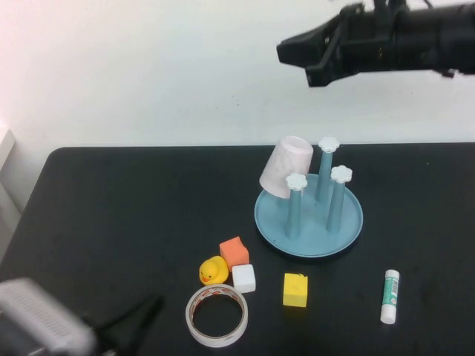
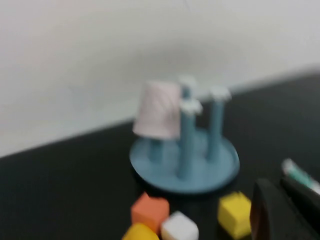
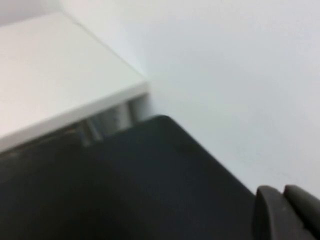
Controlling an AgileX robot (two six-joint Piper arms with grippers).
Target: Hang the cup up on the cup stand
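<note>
A: Item one, the cup (image 1: 286,167)?

B: Pale pink, upside down, sitting tilted over the far-left post of the cup stand (image 1: 349,233). Its wide mouth faces down and left, its closed base up and right. Its long axis leans off the post's upright line. No gripper touches it.

A: Item two, the stand?

B: Round light-blue tray, right of the table's centre. Three white flower caps show; the fourth post is under the cup.

A: Item three, the right gripper (image 1: 291,50)?

B: High above the far edge of the table, up and slightly right of the cup, well apart from it. Fingers appear drawn together at the tip and hold nothing. Its wrist view shows only table and wall.

A: Item four, the left gripper (image 1: 141,313)?

B: Well above the table at the near-left corner, pointing towards the stand, well apart from it. Its fingers are shut and hold nothing. Its wrist view has cup and stand ahead.

A: The governing relation?

B: The cup lies below and slightly left of the right gripper, which is the arm nearer to it. Judged done or nearly so; the tilt is the only doubt.

A: Sundries?

B: Orange block (image 1: 234,252), duck (image 1: 214,271), white cube (image 1: 243,278), yellow block (image 1: 295,289), tape roll (image 1: 216,315), glue stick (image 1: 390,296), all on the near side.
</note>
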